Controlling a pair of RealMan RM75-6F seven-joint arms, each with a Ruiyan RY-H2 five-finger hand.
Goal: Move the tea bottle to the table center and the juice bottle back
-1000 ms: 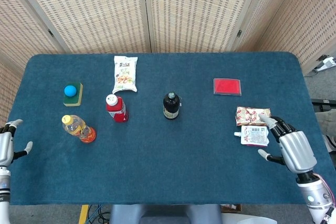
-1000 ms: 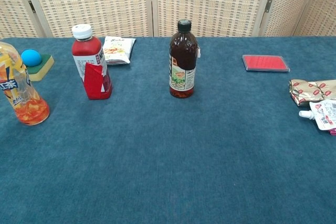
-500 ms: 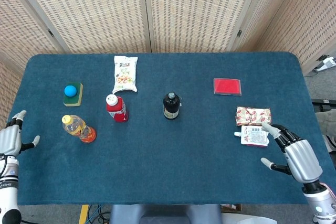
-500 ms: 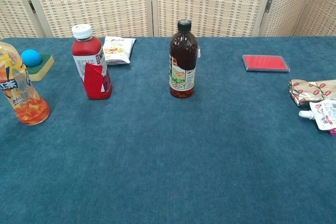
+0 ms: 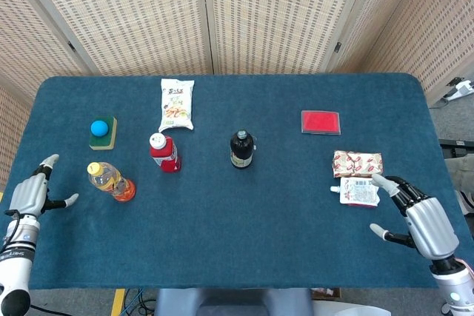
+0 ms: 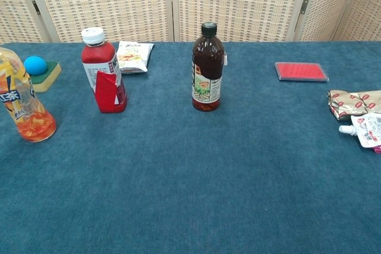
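Centrally, the dark tea bottle [image 5: 241,149] stands upright; the orange juice bottle [image 5: 110,181] stands near the left robot hand [image 5: 32,195]; both that and the right robot hand [image 5: 419,219] are spread, empty.

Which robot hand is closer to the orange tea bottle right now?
Left. The left robot hand sits just left of the tea bottle; the right robot hand is across the table.

Table: blue felt-covered table [image 5: 222,257].
Centre: dark brown bottle with black cap [image 5: 241,149], upright.
Left side: red white-capped bottle [image 5: 164,152]; orange yellow-capped bottle [image 5: 110,181], upright.
Left hand [image 5: 31,195]: fingers spread, near the orange bottle.
Right hand [image 5: 421,221]: fingers apart, beside white spouted pouch [image 5: 359,192].
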